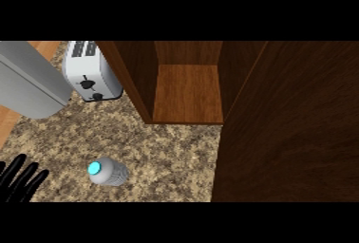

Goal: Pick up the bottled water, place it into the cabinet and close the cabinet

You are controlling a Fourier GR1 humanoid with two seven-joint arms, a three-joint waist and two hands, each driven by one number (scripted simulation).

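Bottled water [107, 172] standing on speckled worktop [168, 142], left hand [20, 182] resting at lower-left edge, fingers straight and spread, holding nothing, cabinet [188, 92] open behind, toaster [91, 71] beside it

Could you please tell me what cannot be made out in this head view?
Right hand: shows nowhere in the head view.
Left hand: cut off by the left edge; only fingers show.
Bottled water: seen from above, so its label and height are hidden.
Cabinet: top cut off; its open door hides the counter at the right.
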